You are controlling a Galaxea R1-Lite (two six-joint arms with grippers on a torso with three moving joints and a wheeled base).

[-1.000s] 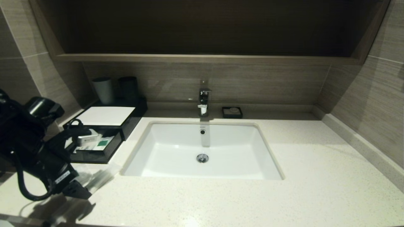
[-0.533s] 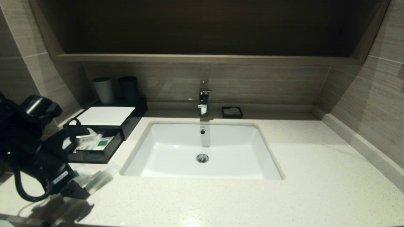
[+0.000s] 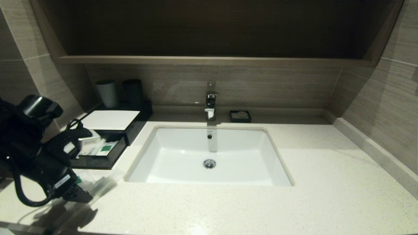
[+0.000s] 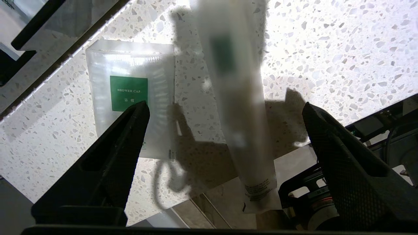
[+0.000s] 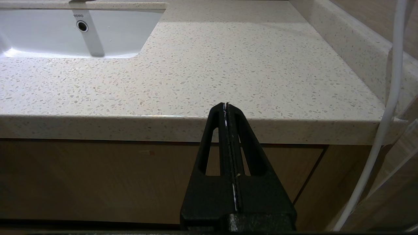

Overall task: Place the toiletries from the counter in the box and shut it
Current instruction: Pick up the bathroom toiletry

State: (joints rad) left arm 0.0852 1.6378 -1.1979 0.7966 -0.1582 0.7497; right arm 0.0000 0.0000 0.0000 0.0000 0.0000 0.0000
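I have two packets under my left gripper (image 4: 225, 111) on the counter (image 3: 228, 209), near its front left corner: a short flat sachet (image 4: 130, 98) with a green label reading "SHOWER CAP", and a long thin packet (image 4: 238, 107) just beside it, not touching. The long one's far end runs toward the sink (image 3: 209, 156) and its near end overhangs the counter's front edge. My left arm reaches in from the left, wrist tipped down over them, fingers (image 4: 130, 130) spread wide with the long packet between them and nothing gripped.

Behind, the black box (image 3: 111, 125) sits with its front drawer pulled out; a white item and a green-labelled packet lie inside. Two cups (image 3: 119, 93) stand behind it.

My right gripper (image 5: 227, 107) is parked above the counter edge, pressed shut on nothing.
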